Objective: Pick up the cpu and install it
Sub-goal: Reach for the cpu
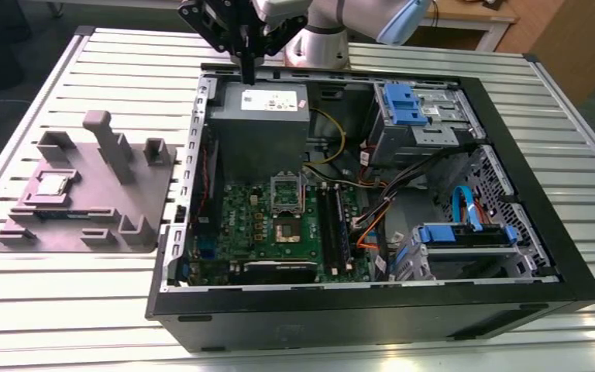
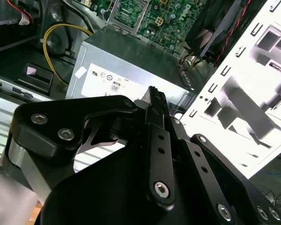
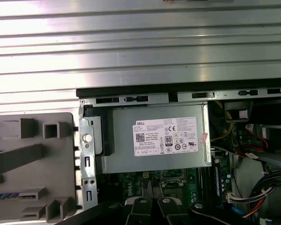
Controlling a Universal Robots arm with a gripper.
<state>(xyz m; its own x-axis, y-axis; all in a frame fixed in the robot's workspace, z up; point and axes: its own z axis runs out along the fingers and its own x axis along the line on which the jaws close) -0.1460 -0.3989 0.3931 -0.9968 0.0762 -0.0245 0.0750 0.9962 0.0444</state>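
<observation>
Slatted metal desk (image 1: 70, 310), cut off at the near edge in the exterior view. Open computer case (image 1: 380, 318) on it, far wall partly hidden behind the arm. Grey power supply (image 1: 261, 128) inside, covering part of the motherboard (image 1: 251, 225). Grey holder (image 1: 142, 182) beside the case, on the exterior view's left; clipped at the edge in the first wrist view. Pincer (image 1: 248, 76) above the power supply's far edge, closed narrow, gripping nothing. cpu (image 1: 52, 184) lying flat on the holder, well apart from the pincer.
</observation>
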